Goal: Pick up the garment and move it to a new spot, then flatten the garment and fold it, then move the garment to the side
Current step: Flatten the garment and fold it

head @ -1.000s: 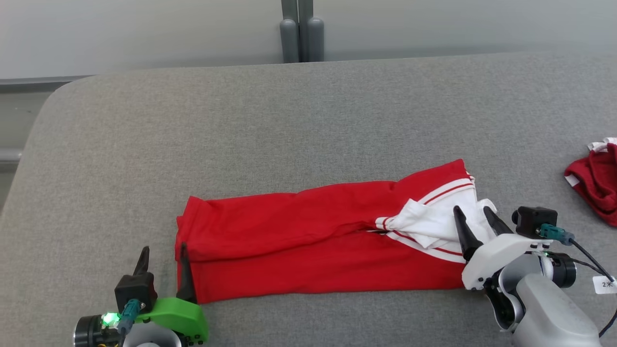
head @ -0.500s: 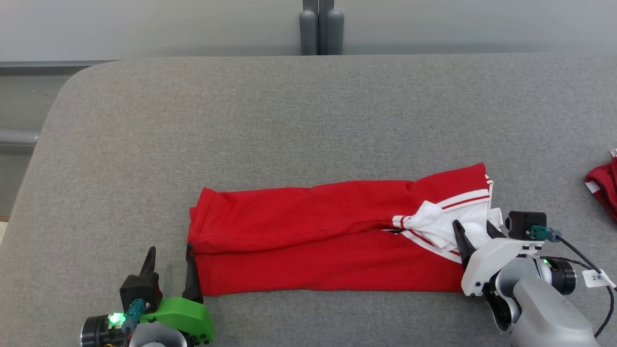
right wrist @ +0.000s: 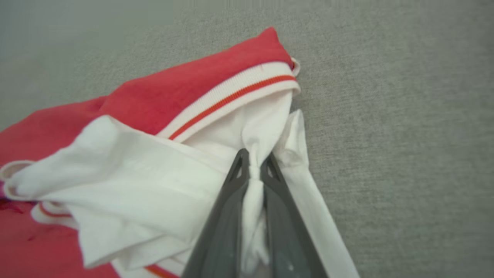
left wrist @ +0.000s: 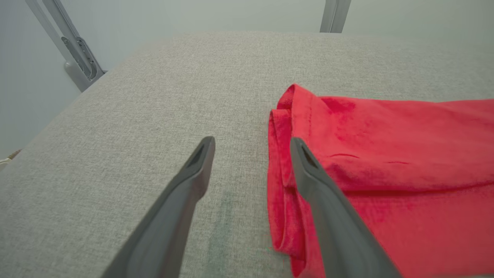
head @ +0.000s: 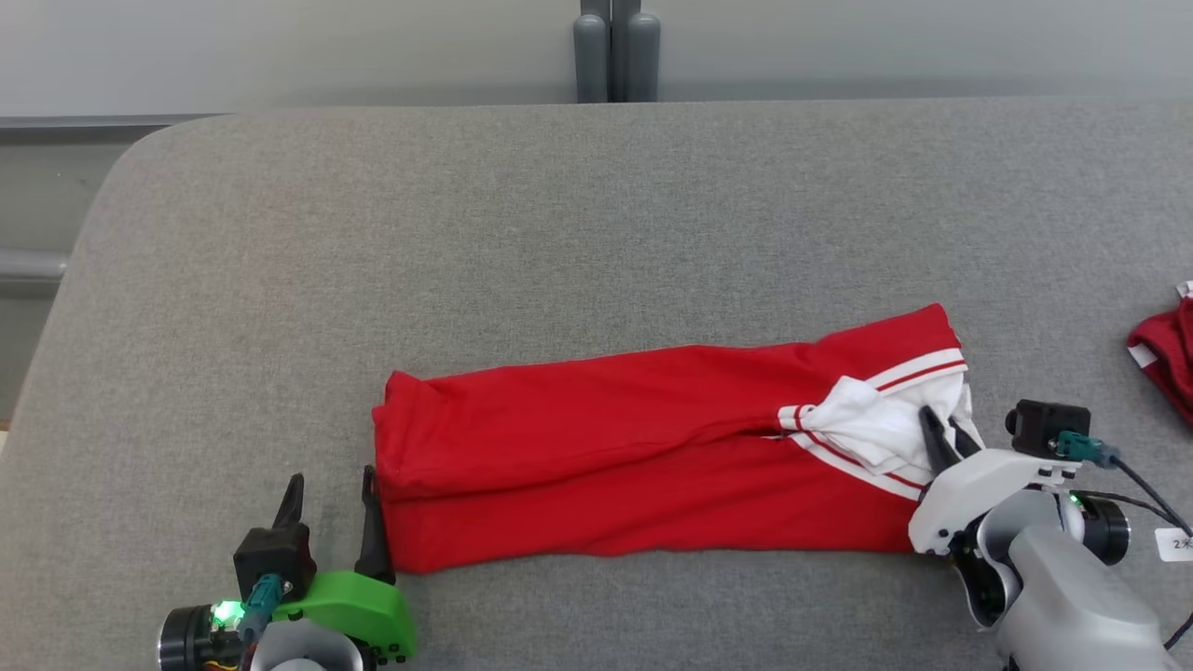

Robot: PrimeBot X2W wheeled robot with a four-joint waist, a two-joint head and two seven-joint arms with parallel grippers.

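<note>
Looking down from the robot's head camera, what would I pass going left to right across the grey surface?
In order: left gripper, open → red garment, folded into a long strip → right gripper, pinching the garment's white end → second red cloth at the right edge.

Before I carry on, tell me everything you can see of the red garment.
The garment is soft red cloth, folded into a long, slightly creased band lying on the grey padded surface, running left to right. At its right end, white trim with a red stripe edges bunched white inner fabric, which the right claw pinches shut. The open left claw sits at its left end's near corner; contact there is unclear.
</note>
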